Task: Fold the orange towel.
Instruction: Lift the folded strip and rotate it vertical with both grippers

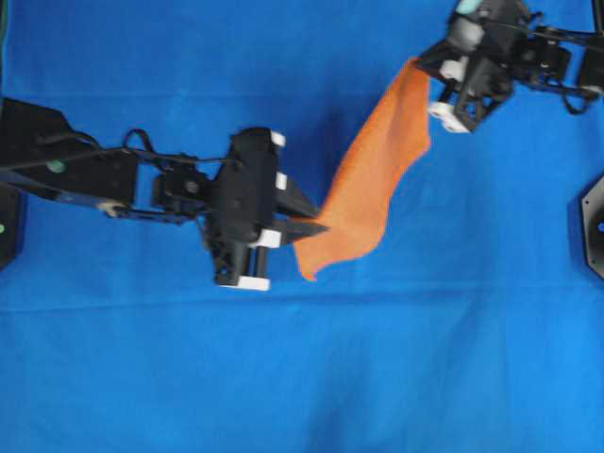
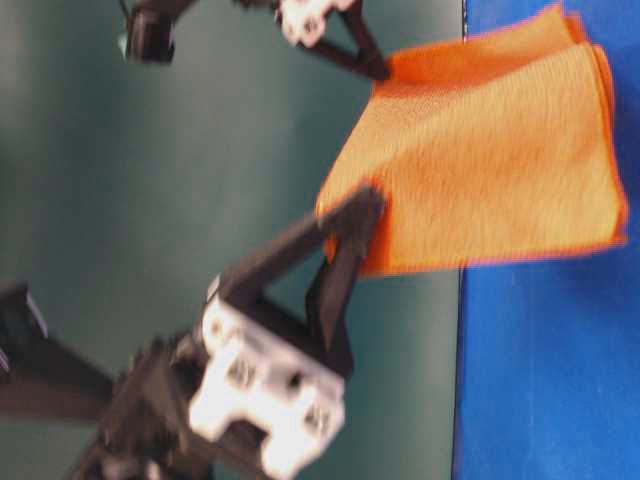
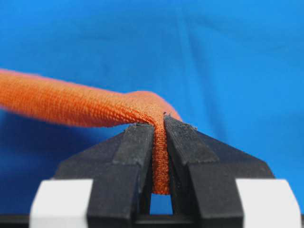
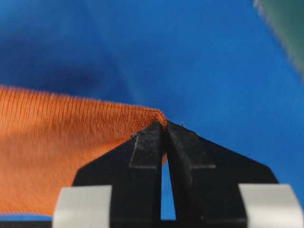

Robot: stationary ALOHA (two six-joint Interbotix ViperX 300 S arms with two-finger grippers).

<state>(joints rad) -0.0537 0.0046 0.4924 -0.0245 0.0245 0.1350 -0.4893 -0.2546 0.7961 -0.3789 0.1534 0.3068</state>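
The orange towel (image 1: 373,179) hangs in the air above the blue tablecloth, stretched between both grippers, slanting from upper right to lower left. My left gripper (image 1: 321,226) is shut on its lower corner; in the left wrist view the towel (image 3: 71,102) folds over and a strip of it runs down between the black fingers (image 3: 137,142). My right gripper (image 1: 429,85) is shut on the upper corner; the right wrist view shows the towel's hem (image 4: 71,152) pinched at the very fingertips (image 4: 164,124). In the table-level view the towel (image 2: 480,170) hangs doubled over.
The blue tablecloth (image 1: 302,377) covers the whole table. A black mount (image 1: 593,222) sits at the right edge and the left arm's base (image 1: 28,142) at the left edge. A dark green wall (image 2: 150,180) stands behind.
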